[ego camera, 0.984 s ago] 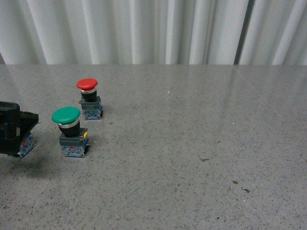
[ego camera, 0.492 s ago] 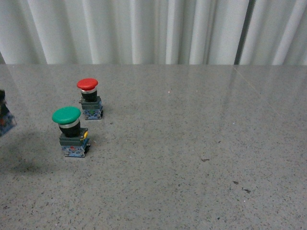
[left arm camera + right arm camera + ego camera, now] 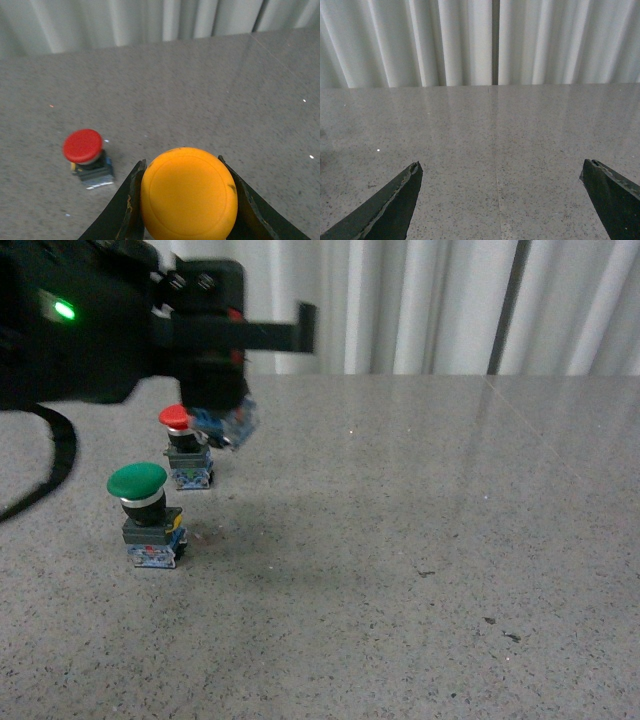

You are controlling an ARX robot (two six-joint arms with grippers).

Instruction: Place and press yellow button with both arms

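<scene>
Two grippers, two states. Left gripper is clamped on the yellow button: black fingers sit tight on either side of the round cap, and the cap faces the wrist camera. In the front view only the button's grey-blue contact block shows under the black left arm. It is tilted, off the table, and overlaps the right edge of the red button cap in that view. Depth between the two cannot be read from there. In the left wrist view the red button stands upright on the table, apart from the held cap. A green indicator light is lit on the arm.

Right gripper has its jaws spread wide, with nothing between them and only bare table below.

Green button stands upright, nearer the camera than the red button and a little to its left, not touching it. Pale curtain hangs behind the red button, past the table's far edge.
</scene>
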